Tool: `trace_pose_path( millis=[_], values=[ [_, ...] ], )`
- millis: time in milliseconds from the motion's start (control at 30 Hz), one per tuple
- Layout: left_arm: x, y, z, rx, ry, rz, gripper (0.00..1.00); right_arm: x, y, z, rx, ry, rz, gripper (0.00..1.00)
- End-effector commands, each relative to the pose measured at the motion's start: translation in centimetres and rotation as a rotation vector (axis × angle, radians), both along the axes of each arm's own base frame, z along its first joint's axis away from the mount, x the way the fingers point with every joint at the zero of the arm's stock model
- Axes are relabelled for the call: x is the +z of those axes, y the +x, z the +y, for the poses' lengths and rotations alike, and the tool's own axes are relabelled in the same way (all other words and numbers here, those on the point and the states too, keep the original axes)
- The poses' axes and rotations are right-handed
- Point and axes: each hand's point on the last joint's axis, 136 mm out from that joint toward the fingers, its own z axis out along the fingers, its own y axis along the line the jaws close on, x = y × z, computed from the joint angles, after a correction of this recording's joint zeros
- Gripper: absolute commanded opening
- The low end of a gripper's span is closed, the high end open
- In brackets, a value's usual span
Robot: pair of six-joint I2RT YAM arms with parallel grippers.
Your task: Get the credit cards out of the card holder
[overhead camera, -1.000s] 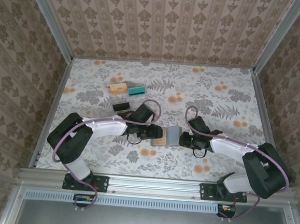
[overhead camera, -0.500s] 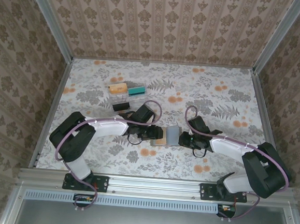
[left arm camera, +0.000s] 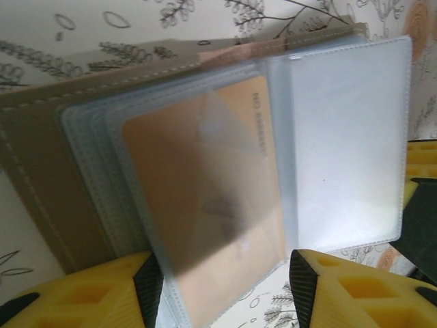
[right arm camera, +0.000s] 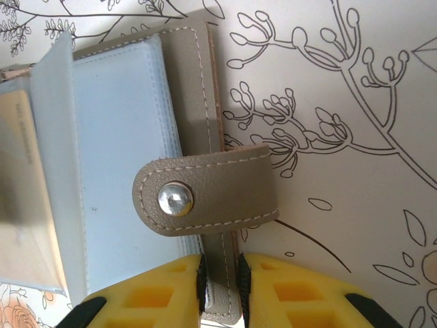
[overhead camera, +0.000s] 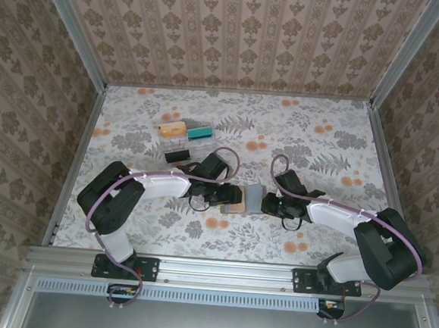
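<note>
The card holder (overhead camera: pixel 249 199) lies open on the table's middle between both grippers. In the left wrist view its grey-brown cover (left arm camera: pixel 41 164) is spread with clear sleeves fanned out, and an orange credit card (left arm camera: pixel 205 178) sits inside one sleeve. My left gripper (left arm camera: pixel 225 287) is open, its pads either side of that sleeve's lower end, with a gap at the right pad. My right gripper (right arm camera: pixel 222 280) is shut on the cover's edge just below the snap tab (right arm camera: pixel 212 195). From above, the left gripper (overhead camera: pixel 228 197) and right gripper (overhead camera: pixel 268 206) flank the holder.
A clear plastic tray (overhead camera: pixel 177 139) stands at the back left, with an orange card (overhead camera: pixel 172 128), a teal card (overhead camera: pixel 201 134) and a black card (overhead camera: pixel 177 156) in or beside it. Patterned walls close the table on three sides.
The left arm has edged slightly right, toward the card holder. The right arm and the holder have stayed in place.
</note>
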Motion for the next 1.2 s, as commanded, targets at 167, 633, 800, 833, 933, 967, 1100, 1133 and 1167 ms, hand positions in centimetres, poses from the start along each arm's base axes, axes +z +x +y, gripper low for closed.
trace_pose_path(
  millis=[167,633,800,833,933,967,1100,1133,1167],
  values=[
    [3.3,0.3,-3.1,-0.092,-0.096,-0.067,0.57,-1.0,-0.7,0.3,0.009,0.011,0.04,0.24],
    [5.9,-0.3,-7.1,-0.211,-0.181,-0.075,0.57,-0.2,-0.6,-1.1,-0.033,-0.037,0.006,0.26],
    [5.9,-0.2,-6.7,-0.207,-0.174,-0.086,0.57,0.6,-0.6,-3.1,-0.093,-0.076,-0.024,0.26],
    [5.9,-0.2,-6.7,-0.207,-0.173,-0.084,0.57,0.8,-0.6,-3.7,-0.11,-0.087,-0.031,0.27],
    [5.7,0.2,-6.0,-0.182,-0.151,-0.092,0.57,1.7,-0.3,-4.1,-0.117,-0.074,-0.058,0.28],
    [5.5,0.4,-5.5,-0.16,-0.137,-0.099,0.57,2.2,-0.1,-3.9,-0.111,-0.065,-0.068,0.28],
    [4.6,1.5,-3.3,-0.056,-0.116,-0.083,0.52,3.6,0.6,-2.3,-0.048,-0.008,-0.088,0.26],
    [4.3,1.7,-2.9,-0.03,-0.115,-0.074,0.5,3.9,0.8,-1.8,-0.034,0.006,-0.093,0.25],
    [4.1,1.8,-2.6,-0.01,-0.114,-0.068,0.49,4.2,1.1,-1.4,-0.021,0.014,-0.098,0.24]
  ],
)
